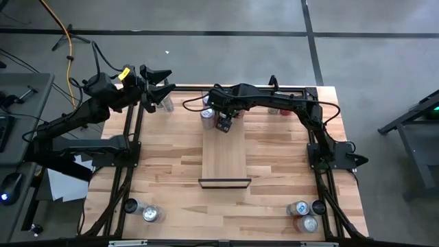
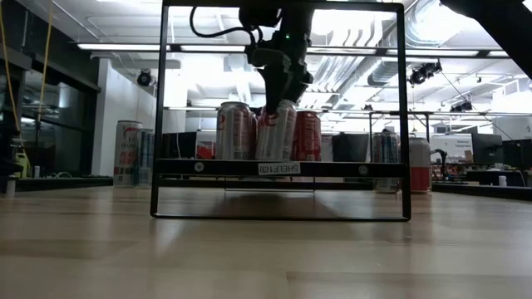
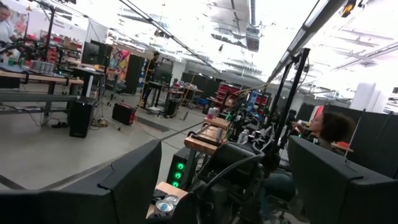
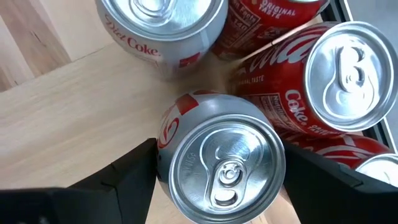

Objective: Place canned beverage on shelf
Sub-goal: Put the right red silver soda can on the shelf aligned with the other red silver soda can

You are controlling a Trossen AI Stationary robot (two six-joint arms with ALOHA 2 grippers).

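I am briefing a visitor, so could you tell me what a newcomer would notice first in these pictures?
First, the right pincer at the far end of the shelf, its fingers either side of a silver-topped can standing among other cans. Next, the left pincer, open, waits raised at the table's far left corner. Spare cans stand at the near corners.

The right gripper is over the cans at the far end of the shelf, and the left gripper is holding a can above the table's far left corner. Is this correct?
One part is wrong: the left gripper holds nothing. The left wrist view shows its fingers apart with no can between them. The rest stands: the right gripper is over the cans at the far end of the shelf, its fingers on either side of one can.
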